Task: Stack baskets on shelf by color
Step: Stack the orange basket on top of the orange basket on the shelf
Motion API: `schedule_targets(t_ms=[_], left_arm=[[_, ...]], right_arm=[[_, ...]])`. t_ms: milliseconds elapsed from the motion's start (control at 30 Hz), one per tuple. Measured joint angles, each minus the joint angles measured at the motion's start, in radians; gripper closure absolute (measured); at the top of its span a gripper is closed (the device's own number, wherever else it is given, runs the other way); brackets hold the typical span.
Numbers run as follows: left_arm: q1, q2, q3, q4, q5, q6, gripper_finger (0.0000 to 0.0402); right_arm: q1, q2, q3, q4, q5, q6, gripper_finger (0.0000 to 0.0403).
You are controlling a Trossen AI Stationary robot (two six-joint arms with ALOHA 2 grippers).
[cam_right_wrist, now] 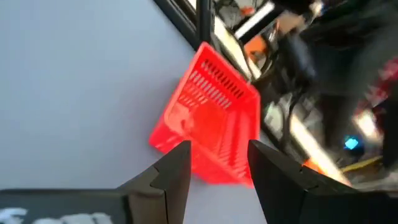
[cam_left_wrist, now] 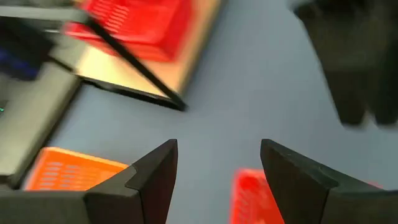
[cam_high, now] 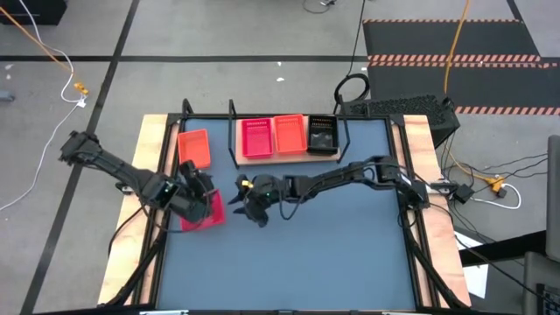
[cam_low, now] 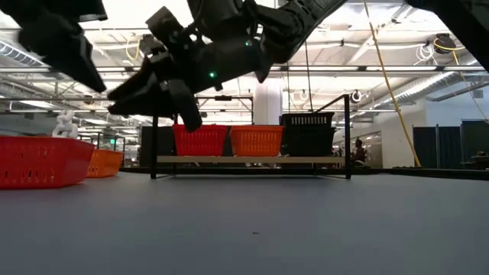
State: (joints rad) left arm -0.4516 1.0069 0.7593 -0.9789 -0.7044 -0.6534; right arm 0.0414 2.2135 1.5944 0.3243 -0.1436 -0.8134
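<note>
The shelf stands at the table's far edge, and its board carries a pinkish-red basket, an orange one and a black one. A second orange basket rests on the table left of the shelf. Another pinkish-red basket lies on the table nearer, at the left. My left gripper hovers open over this basket's far side. My right gripper is open just right of the same basket, pointing at it and raised off the table.
The shelf's thin black wire frame rises above its board. Bare blue tabletop stretches over the near and right parts of the table. Wooden side rails border the table, and cables lie on the floor beyond.
</note>
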Motion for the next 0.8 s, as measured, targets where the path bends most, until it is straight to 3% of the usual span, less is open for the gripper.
schedule_targets(t_ms=[233, 467, 700, 800], left_arm=[[0.102, 0.0, 0.0, 0.0, -0.114, -0.022, 0.017], [0.184, -0.01, 0.0, -0.017, -0.229, -0.103, 0.017], [0.315, -0.02, 0.002, -0.016, -0.252, -0.112, 0.017], [0.373, -0.004, -0.011, -0.003, -0.192, -0.062, 0.017]], right_arm=[[0.006, 0.0, 0.0, 0.065, 0.217, 0.098, 0.0248], [-0.051, 0.0, 0.028, 0.12, 0.215, 0.372, 0.0248], [-0.047, 0.048, 0.07, 0.07, 0.174, 0.372, 0.0248], [-0.031, 0.026, 0.07, -0.021, 0.269, 0.325, 0.0248]])
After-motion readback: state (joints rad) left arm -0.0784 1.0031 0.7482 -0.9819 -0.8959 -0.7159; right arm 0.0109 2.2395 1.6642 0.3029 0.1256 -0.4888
